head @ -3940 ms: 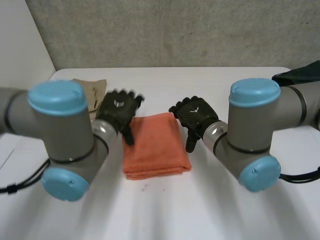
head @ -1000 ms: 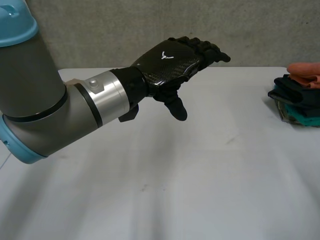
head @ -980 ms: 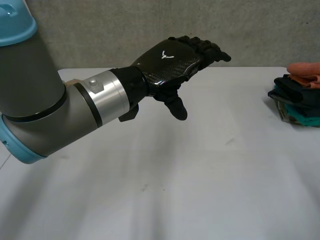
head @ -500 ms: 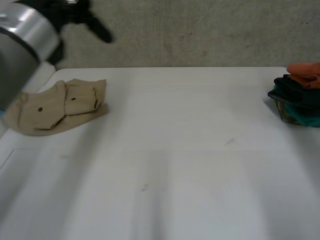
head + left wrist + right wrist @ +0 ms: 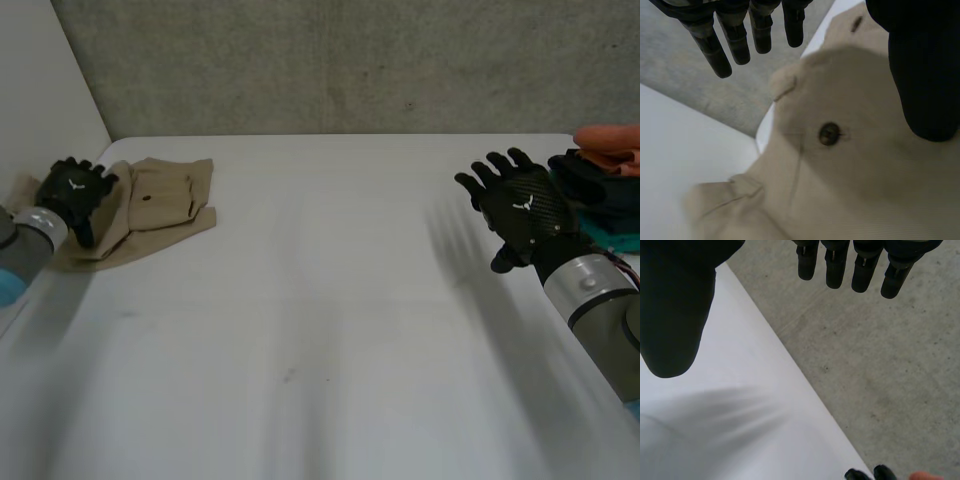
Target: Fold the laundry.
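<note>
Fingers of the left hand [image 5: 72, 195] are hanging straight and apart from the thumb, gripping nothing, over the left end of the crumpled tan garment [image 5: 150, 205], which is lying at the white table's [image 5: 320, 330] far left corner. The right hand [image 5: 520, 205] is hovering with fingers spread, empty, just beside the folded stack [image 5: 610, 190] at the right edge.

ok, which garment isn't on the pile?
The beige buttoned garment, lying rumpled alone by the left hand; the orange cloth tops the dark folded stack at the white table's right edge.
</note>
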You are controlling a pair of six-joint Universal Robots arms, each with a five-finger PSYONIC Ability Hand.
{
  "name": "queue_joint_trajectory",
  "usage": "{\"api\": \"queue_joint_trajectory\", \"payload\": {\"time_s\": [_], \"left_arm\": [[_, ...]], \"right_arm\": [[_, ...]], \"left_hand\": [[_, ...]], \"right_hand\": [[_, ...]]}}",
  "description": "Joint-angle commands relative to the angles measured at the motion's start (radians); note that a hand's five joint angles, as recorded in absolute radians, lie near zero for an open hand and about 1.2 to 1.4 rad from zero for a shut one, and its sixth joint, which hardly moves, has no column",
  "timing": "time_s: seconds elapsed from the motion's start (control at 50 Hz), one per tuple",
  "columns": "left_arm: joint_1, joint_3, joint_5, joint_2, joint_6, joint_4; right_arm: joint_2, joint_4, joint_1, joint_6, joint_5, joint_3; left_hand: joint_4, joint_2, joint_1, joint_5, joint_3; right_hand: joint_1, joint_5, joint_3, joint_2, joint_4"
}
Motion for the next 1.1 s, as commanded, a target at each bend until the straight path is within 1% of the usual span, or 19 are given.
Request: {"api": "queue_joint_trajectory", "payload": {"time_s": [0.02,0.12,0.24,0.26,0.32,0.34,0.4,0.46,0.54,0.56,0.64,0.68,0.7,0.72,0.74,0.76,0.86,0.96,1.1], "left_arm": [[0.004,0.12,0.057,-0.116,-0.063,0.004],[-0.044,0.1,0.014,-0.067,-0.158,0.015],[-0.115,-0.02,-0.02,0.192,-0.317,0.045],[-0.147,-0.063,-0.017,0.269,-0.386,0.076],[-0.217,-0.115,-0.017,0.369,-0.477,0.123],[-0.272,-0.153,-0.012,0.431,-0.533,0.154],[-0.364,-0.225,-0.007,0.521,-0.619,0.196],[-0.43,-0.271,0.005,0.541,-0.649,0.202],[-0.579,-0.308,0.013,0.497,-0.664,0.2],[-0.652,-0.31,0.011,0.46,-0.663,0.199],[-0.788,-0.29,0.003,0.372,-0.657,0.203],[-0.793,-0.275,0.003,0.334,-0.657,0.2],[-0.791,-0.264,0.003,0.316,-0.655,0.196],[-0.796,-0.255,-0.001,0.284,-0.653,0.179],[-0.8,-0.255,-0.009,0.274,-0.652,0.164],[-0.802,-0.255,-0.018,0.271,-0.649,0.147],[-0.788,-0.256,-0.118,0.311,-0.598,0.042],[-0.725,-0.345,-0.243,0.487,-0.583,-0.045],[-0.696,-0.54,-0.323,0.671,-0.584,-0.048]], "right_arm": [[0.003,-0.001,-0.005,0.002,-0.002,0.03],[0.005,-0.001,-0.005,0.002,0.001,0.031],[0.0,-0.003,-0.005,0.003,0.006,0.031],[-0.001,-0.003,-0.005,0.003,0.006,0.031],[-0.009,-0.003,-0.007,0.005,0.01,0.031],[-0.011,-0.003,-0.007,0.006,0.013,0.031],[-0.015,-0.001,-0.007,0.011,0.029,0.031],[-0.021,-0.001,-0.01,0.019,0.055,0.031],[-0.038,0.0,-0.025,0.019,0.087,0.033],[-0.043,0.0,-0.033,0.02,0.092,0.033],[-0.052,0.0,-0.058,0.022,0.096,0.035],[-0.054,0.0,-0.061,0.022,0.096,0.035],[-0.054,0.0,-0.065,0.023,0.096,0.035],[-0.054,0.0,-0.067,0.023,0.096,0.035],[-0.054,0.002,-0.068,0.023,0.096,0.035],[-0.054,0.005,-0.07,0.023,0.096,0.035],[-0.061,0.054,-0.074,0.025,0.098,0.024],[-0.086,0.15,-0.065,0.032,0.099,0.002],[-0.089,0.368,-0.018,0.115,0.089,-0.102]], "left_hand": [[1.188,1.182,1.203,1.169,1.18],[1.193,1.186,1.208,1.174,1.185],[1.193,1.186,1.208,1.174,1.185],[1.193,1.186,1.208,1.174,1.185],[1.193,1.186,1.208,1.174,1.185],[1.193,1.186,1.208,1.174,1.185],[1.193,1.186,1.208,1.174,1.185],[1.193,1.186,1.208,1.174,1.185],[1.193,1.186,1.208,1.174,1.185],[1.193,1.186,1.208,1.174,1.185],[1.193,1.186,1.208,1.174,1.185],[1.193,1.186,1.208,1.174,1.185],[1.071,1.065,1.086,1.052,1.063],[0.556,0.549,0.57,0.536,0.548],[0.376,0.369,0.391,0.357,0.368],[0.311,0.304,0.325,0.291,0.302],[0.201,0.194,0.216,0.182,0.193],[0.096,0.089,0.111,0.077,0.088],[0.075,0.068,0.089,0.056,0.067]], "right_hand": [[-0.052,-0.047,-0.036,-0.036,-0.037],[-0.052,-0.047,-0.036,-0.036,-0.037],[-0.052,-0.047,-0.036,-0.036,-0.037],[-0.052,-0.047,-0.036,-0.036,-0.037],[-0.052,-0.047,-0.036,-0.036,-0.037],[-0.052,-0.047,-0.036,-0.036,-0.037],[-0.052,-0.047,-0.036,-0.036,-0.037],[-0.052,-0.047,-0.036,-0.036,-0.037],[-0.052,-0.047,-0.036,-0.036,-0.037],[-0.052,-0.047,-0.036,-0.036,-0.037],[-0.052,-0.047,-0.036,-0.036,-0.037],[-0.052,-0.047,-0.036,-0.036,-0.037],[-0.052,-0.047,-0.036,-0.036,-0.037],[-0.052,-0.047,-0.036,-0.036,-0.037],[-0.052,-0.047,-0.036,-0.036,-0.037],[-0.052,-0.047,-0.036,-0.036,-0.037],[-0.052,-0.047,-0.036,-0.036,-0.037],[-0.052,-0.047,-0.036,-0.036,-0.037],[-0.052,-0.047,-0.036,-0.036,-0.037]]}}
